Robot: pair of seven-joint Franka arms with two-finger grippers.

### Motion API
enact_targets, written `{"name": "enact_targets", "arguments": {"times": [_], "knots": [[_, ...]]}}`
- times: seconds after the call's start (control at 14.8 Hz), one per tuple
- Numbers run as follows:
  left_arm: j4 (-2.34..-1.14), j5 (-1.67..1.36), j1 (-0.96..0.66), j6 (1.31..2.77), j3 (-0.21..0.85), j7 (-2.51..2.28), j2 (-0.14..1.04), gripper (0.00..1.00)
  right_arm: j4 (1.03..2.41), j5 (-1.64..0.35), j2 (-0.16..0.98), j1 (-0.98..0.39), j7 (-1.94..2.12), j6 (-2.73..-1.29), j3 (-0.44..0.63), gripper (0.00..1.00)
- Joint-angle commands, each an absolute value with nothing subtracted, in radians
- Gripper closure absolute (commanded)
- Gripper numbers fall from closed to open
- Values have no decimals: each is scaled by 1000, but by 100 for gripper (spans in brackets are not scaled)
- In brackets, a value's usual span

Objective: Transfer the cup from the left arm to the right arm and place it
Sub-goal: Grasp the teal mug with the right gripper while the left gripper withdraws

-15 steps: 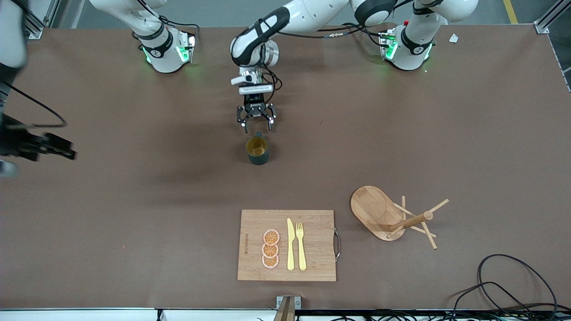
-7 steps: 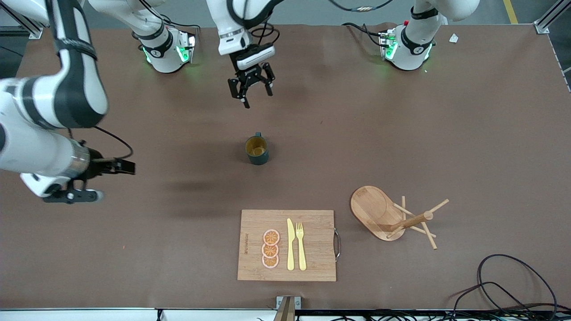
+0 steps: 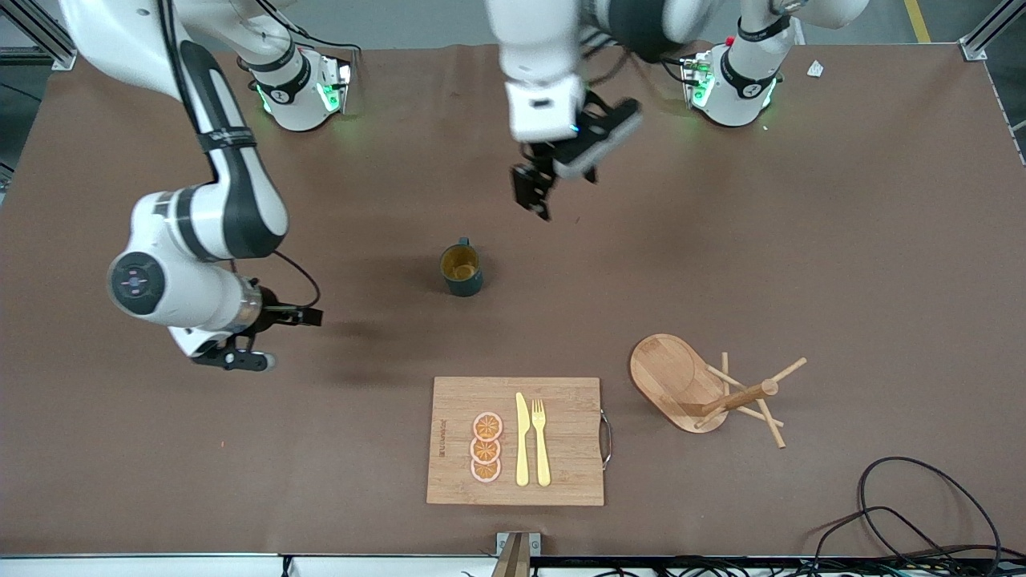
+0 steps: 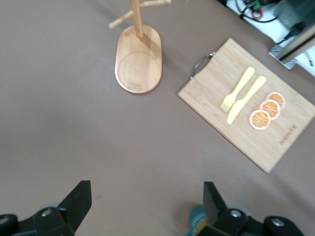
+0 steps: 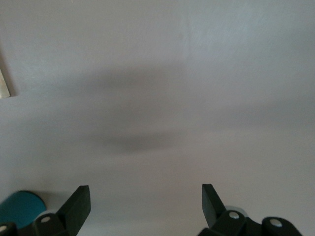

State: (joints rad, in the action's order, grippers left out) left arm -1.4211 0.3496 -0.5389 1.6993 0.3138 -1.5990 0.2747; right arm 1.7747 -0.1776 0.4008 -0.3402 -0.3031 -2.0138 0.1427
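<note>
Small dark teal-green cylindrical cup (image 3: 462, 270), mustard-tan inside, upright on tabletop (image 3: 801, 240), farther from front camera than bamboo cutting board (image 3: 561, 401). Likely rigid, light, glazed-slippery: pinch rim wall or handle. Left gripper (image 3: 531, 191) over tabletop near cup, spread wide, empty. Right gripper (image 3: 309, 316) well above tabletop, off to one side of cup, toward right arm's end, wide, empty.

Cup (image 3: 462, 269) stands alone on bare table (image 3: 721, 240), open all round. Cutting board (image 3: 561, 441) and wooden rack (image 3: 697, 389) lie nearer the camera, well apart from it.

On the desk (image 3: 842, 240), a cutting board (image 3: 457, 401) carries three orange slices (image 3: 486, 447), a yellow knife (image 3: 522, 439) and fork (image 3: 542, 441); beside it, a standing wooden mug tree (image 3: 705, 389).
</note>
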Motion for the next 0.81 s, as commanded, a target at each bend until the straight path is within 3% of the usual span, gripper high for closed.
{"name": "enact_targets", "arguments": {"times": [0.0,0.4,0.74], "knots": [[-1451,253,-369,1674,327,-1368,226,0,1833,-196,344,-506,-634,-2063,149,0],[-1453,193,-62,1605,327,-857,178,0,1818,-365,431,-722,-992,-2259,150,0],[-1456,193,112,1585,328,-398,109,0,1819,-379,505,-798,-1080,-2358,149,1]]}}
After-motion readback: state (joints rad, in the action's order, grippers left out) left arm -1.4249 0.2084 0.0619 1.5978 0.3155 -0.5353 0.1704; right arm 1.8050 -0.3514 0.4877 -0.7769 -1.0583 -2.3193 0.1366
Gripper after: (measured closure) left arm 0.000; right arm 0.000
